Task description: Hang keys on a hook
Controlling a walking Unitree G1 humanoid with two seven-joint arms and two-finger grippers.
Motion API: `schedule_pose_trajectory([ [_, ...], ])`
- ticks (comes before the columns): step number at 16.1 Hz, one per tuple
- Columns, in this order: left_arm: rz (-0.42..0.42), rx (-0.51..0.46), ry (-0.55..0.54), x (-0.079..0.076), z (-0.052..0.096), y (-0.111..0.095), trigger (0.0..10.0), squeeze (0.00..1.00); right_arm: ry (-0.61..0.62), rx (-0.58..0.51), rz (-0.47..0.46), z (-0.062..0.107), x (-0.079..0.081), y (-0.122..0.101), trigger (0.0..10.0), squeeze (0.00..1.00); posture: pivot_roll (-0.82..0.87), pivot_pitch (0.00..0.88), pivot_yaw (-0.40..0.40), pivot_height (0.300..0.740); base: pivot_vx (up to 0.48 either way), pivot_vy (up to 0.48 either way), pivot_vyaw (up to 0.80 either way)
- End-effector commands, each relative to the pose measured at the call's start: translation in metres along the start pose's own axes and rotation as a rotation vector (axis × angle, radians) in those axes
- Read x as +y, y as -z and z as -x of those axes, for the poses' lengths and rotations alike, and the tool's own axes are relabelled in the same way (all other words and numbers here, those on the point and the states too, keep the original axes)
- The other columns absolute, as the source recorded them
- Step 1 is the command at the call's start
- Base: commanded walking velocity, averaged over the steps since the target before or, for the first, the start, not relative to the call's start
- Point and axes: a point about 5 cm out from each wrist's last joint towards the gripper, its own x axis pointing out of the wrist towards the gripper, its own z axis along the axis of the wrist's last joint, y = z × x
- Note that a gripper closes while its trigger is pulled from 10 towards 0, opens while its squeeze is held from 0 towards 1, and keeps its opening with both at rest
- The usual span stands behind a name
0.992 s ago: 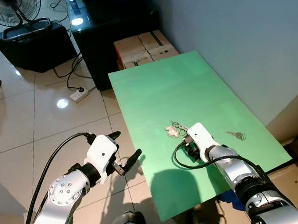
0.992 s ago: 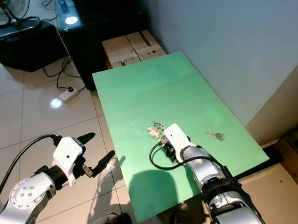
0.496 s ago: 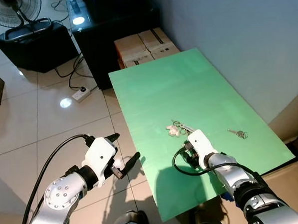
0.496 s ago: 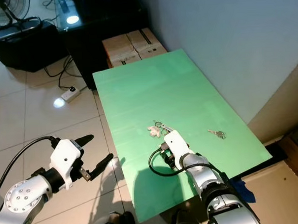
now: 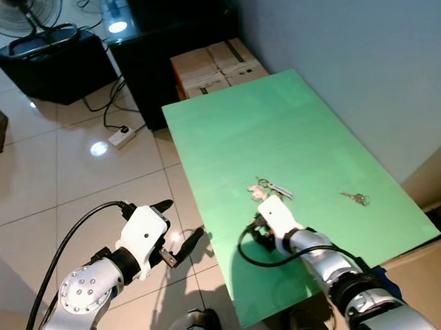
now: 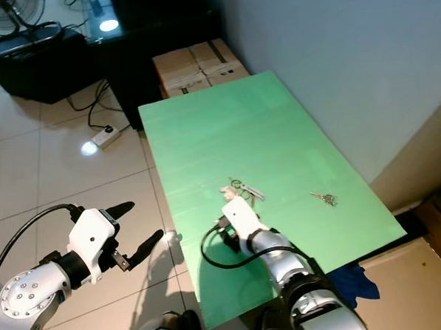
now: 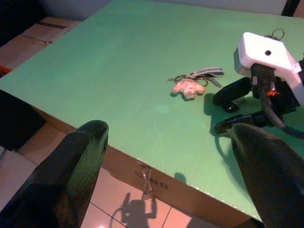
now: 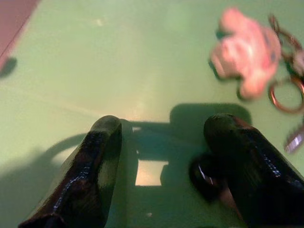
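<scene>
Resting low on the green desk (image 5: 233,127), the right tool (image 7: 233,110) has its two black fingers (image 8: 97,156) spread apart, gripping nothing, just on the near side of the key bunch (image 5: 270,187) with its pale pink charm (image 8: 247,57). A second, single key (image 5: 353,197) lies well apart to the right. The left tool (image 5: 181,226), fingers also apart, hangs over the tiled floor (image 5: 81,180) left of the desk.

green table (image 5: 277,125) against a grey wall (image 5: 362,47), glossy tiled floor (image 5: 51,181).
</scene>
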Motion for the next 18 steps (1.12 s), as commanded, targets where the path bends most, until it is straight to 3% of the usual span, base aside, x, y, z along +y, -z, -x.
schedule_pose_trajectory([
  [1,-0.004,0.005,0.002,0.002,0.005,-0.001,10.0,0.00,0.017,-0.019,0.023,0.000,0.001,-0.004,10.0,0.00,0.06,0.154,0.112,0.740,0.000,0.000,0.00],
  [5,-0.009,0.009,0.005,0.004,0.007,-0.002,10.0,0.00,0.063,-0.132,0.079,-0.002,0.002,-0.027,10.0,0.00,0.07,0.159,0.121,0.740,0.000,0.000,0.00],
  [7,-0.012,0.012,0.007,0.006,0.008,-0.003,10.0,0.00,-0.051,-0.159,0.152,-0.001,0.017,-0.029,10.0,0.00,0.07,0.166,0.124,0.740,0.000,0.000,0.00],
  [9,-0.015,0.015,0.004,0.007,0.010,-0.003,10.0,0.00,-0.214,-0.157,0.281,0.006,0.037,-0.021,10.0,0.00,0.08,0.181,0.123,0.740,0.000,0.000,0.00],
  [13,-0.017,0.022,-0.002,0.009,0.012,-0.005,10.0,0.00,-0.222,-0.180,0.309,0.020,0.042,-0.020,10.0,0.00,0.09,0.202,0.119,0.740,0.000,0.000,0.00],
  [18,-0.025,0.004,-0.023,0.014,0.009,-0.012,10.0,0.00,-0.104,-0.130,0.250,0.034,0.033,-0.013,10.0,0.00,0.08,0.231,0.095,0.740,0.000,0.000,0.00],
])
